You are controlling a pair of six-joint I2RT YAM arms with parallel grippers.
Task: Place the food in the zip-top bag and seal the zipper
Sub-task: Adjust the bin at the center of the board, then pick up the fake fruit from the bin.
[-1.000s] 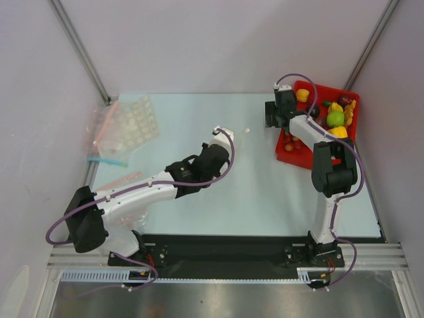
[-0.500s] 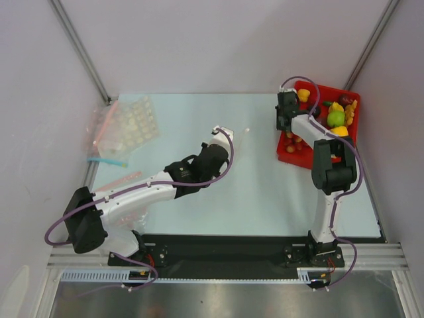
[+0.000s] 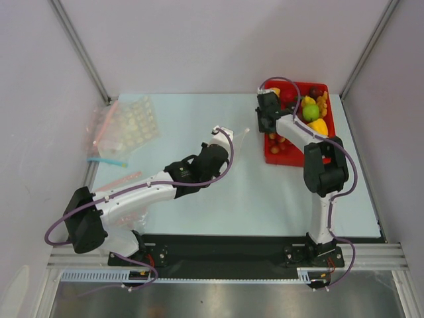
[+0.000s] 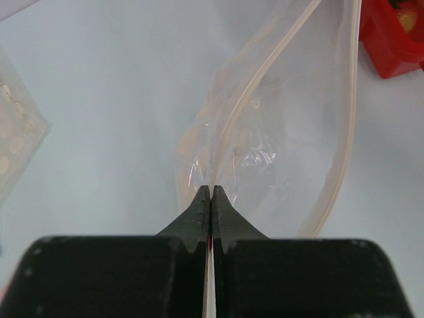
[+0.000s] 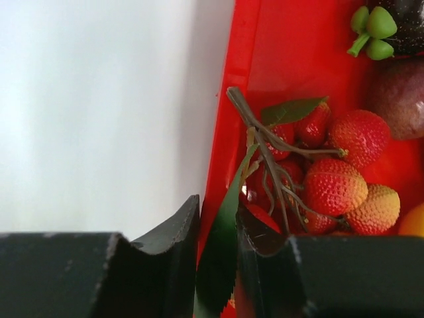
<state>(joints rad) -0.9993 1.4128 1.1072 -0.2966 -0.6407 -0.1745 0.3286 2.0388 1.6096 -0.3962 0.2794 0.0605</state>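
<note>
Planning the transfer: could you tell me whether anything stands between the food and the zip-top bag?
Only the red tray's wall, which the right tool has just let go of, separates the food from the zip-top bag; nothing else visible.

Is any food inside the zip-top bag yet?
No, the left wrist view shows the zip-top bag clear and empty, pinched by the left gripper.

L fingers (image 4: 192,222) clamped, R fingers (image 5: 173,233) opening

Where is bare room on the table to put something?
Bare table: the near middle between the left arm and the right arm; the far edge between the dimpled sheet and the red tray. Crowded: left edge with bags and strips, and the tray full of food.
</note>
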